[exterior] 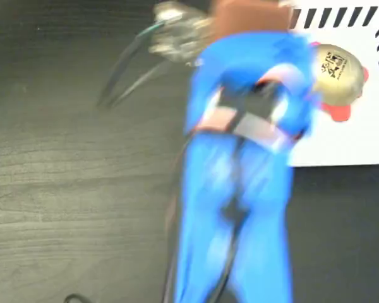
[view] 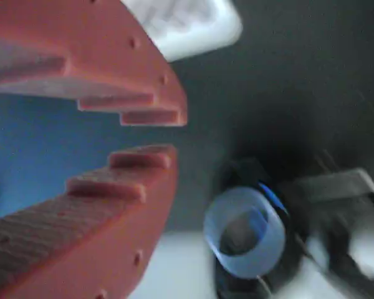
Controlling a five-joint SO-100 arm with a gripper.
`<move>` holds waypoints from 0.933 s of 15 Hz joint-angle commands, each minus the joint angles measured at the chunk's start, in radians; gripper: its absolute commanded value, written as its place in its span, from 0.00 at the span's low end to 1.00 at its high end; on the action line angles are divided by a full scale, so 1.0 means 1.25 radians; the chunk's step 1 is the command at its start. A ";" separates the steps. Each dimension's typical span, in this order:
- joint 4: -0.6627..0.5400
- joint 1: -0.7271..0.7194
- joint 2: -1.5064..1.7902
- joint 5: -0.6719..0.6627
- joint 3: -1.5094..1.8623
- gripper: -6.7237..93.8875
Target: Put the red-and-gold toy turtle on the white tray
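Now we are seeing the red-and-gold toy turtle (exterior: 336, 74) sitting on the white tray (exterior: 341, 142), away from our end effector (view: 154, 136), whose red fingers are spread slightly, holding nothing, over the dark tabletop (exterior: 69, 189).

Dark wood-grain table (exterior: 63, 189) with a few blurred oddments

In the fixed view the table filled the left side and lower right, and dark cables (exterior: 123, 72) curved across its upper part toward a smeared silvery-clear object (exterior: 177, 31) at the top edge. In the wrist view a translucent bluish ring (view: 244, 232) sat over a black object on the dark surface, too blurred to identify.
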 commanded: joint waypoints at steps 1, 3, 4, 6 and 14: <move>-0.088 -0.103 0.195 0.064 0.129 0.07; -0.121 -0.168 0.303 0.109 0.260 0.07; -0.142 -0.187 0.352 0.119 0.331 0.07; -0.198 -0.205 0.459 0.125 0.495 0.07; -0.050 -0.201 0.903 0.087 0.936 0.07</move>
